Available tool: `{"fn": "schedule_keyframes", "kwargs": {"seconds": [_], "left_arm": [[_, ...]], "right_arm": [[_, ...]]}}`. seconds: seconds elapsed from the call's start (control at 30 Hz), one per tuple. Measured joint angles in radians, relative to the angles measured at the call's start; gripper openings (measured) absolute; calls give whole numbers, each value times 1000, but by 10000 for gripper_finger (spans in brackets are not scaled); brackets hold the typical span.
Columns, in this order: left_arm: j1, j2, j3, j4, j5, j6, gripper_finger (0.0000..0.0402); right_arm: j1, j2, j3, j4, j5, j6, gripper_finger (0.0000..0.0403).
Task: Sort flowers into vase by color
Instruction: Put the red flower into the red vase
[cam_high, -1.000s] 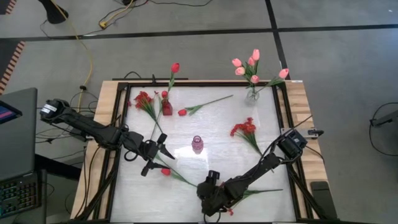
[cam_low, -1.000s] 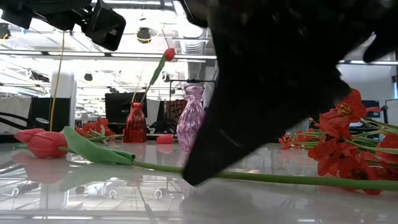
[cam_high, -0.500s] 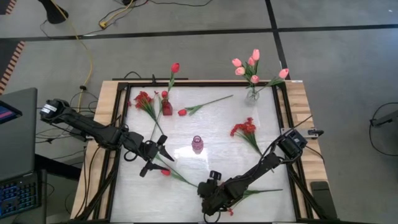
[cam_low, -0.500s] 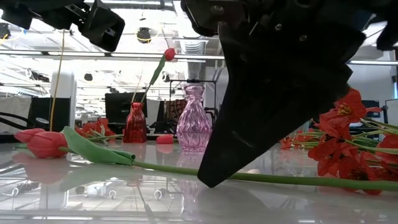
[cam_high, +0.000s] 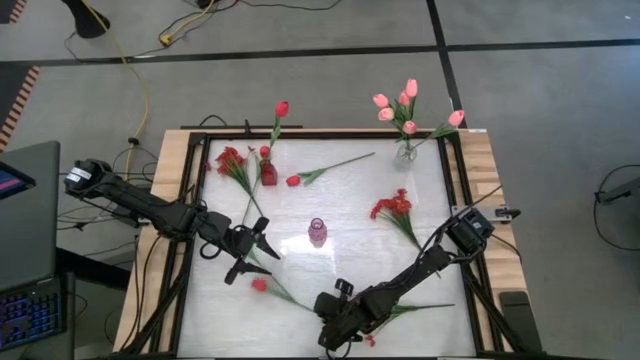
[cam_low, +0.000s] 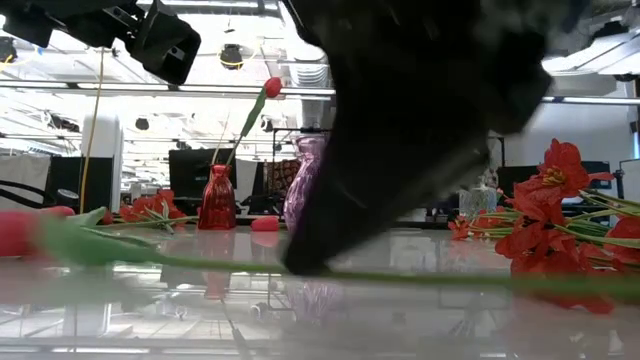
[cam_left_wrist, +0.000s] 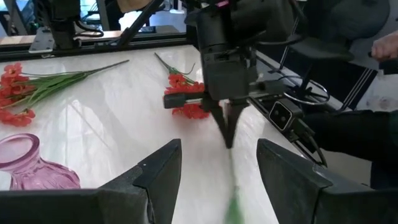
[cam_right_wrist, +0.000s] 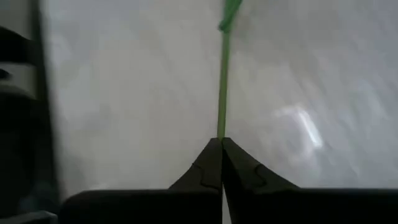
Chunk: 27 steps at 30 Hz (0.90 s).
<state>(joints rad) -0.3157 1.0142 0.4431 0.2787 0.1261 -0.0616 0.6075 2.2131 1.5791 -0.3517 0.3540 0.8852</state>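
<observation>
On the white table (cam_high: 340, 215), framed by its dark rails, I have flowers scattered loose and three vases standing: a clear vase (cam_high: 405, 152) at the far right with pink tulips (cam_high: 400, 105) in it, a red vase (cam_high: 268, 172) at the far left holding one red tulip (cam_high: 281, 108), and an empty pink vase (cam_high: 317, 232) near the middle. Loose on the top lie a red blossom bunch (cam_high: 230, 160) beside the red vase, another blossom bunch (cam_high: 393, 207) toward the right, and a single red tulip (cam_high: 293, 181) between the vases.

I judge the step in hand to be the pick-up of one more red tulip (cam_high: 259, 285) near the front edge. The right gripper (cam_high: 330, 335) is down at the front of the table, pinched shut on the end of that tulip's thin green stem (cam_right_wrist: 223, 93) — the right wrist view shows its fingers (cam_right_wrist: 208, 168) meeting on it. The bloom lies just in front of the left gripper (cam_high: 255, 252), which hovers well above the table with its fingers half open and empty, near the pink vase.

Next I would lift the stem clear and carry it to the red vase; the hold is at the very end of a slender stem, so the flower may droop or swing — I would move slowly and keep it off the left arm.
</observation>
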Motion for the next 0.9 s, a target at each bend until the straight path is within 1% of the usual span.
{"fn": "schedule_keyframes", "kwargs": {"seconds": [0.1,0.17,0.27,0.33,0.5,0.6,0.7,0.77,0.83,0.9], "left_arm": [[0,-30,0,-3,0,15,196],[0,-68,0,-1,0,40,196],[2,-137,0,1,-1,64,196],[2,-186,0,1,2,68,196],[2,-297,0,-7,32,67,196],[2,-337,0,-22,34,60,196],[2,-354,0,-35,40,53,196],[2,-363,0,-34,45,53,196],[2,-376,0,-24,16,53,196],[11,-393,0,-16,-71,57,196]], "right_arm": [[2,0,0,78,35,-36,28],[7,0,0,125,89,-74,17],[15,-1,0,169,179,-106,16],[21,-1,0,211,217,-138,16],[28,-1,0,382,224,-285,21],[28,-1,0,490,224,-367,19],[27,-1,0,544,227,-419,18],[25,-1,0,548,234,-422,18],[25,-2,0,542,243,-423,18],[24,-2,0,533,244,-427,18]]}}
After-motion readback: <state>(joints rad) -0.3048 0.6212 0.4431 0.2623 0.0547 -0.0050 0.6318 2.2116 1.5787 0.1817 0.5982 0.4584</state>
